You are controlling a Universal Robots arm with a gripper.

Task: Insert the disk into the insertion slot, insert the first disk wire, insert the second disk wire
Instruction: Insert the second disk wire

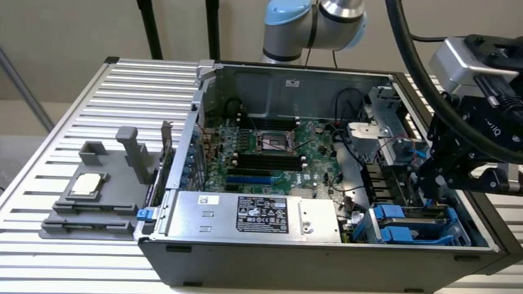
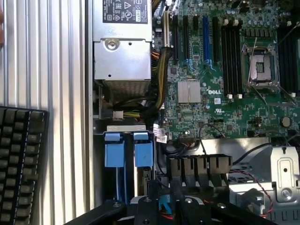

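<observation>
wrist view: disk (image 2: 143,154) seated in insertion slot (image 2: 126,127); my gripper (image 2: 164,202) is part open; wires remain.

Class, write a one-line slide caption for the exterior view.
Robot hand hovers over blue-railed drive cage inside an open computer case.

two blue carrier tabs (image 2: 129,149), one power-supply box (image 1: 253,214)

The gripper (image 1: 437,184) hangs inside the open computer case (image 1: 327,251), hemmed by the drive cage (image 1: 421,223) with its 2 blue tabs below, the case wall on the exterior view's right, and loose cables (image 2: 157,93) beside the power supply (image 1: 245,214). Above the green board (image 1: 278,153) the space lies open.
</observation>
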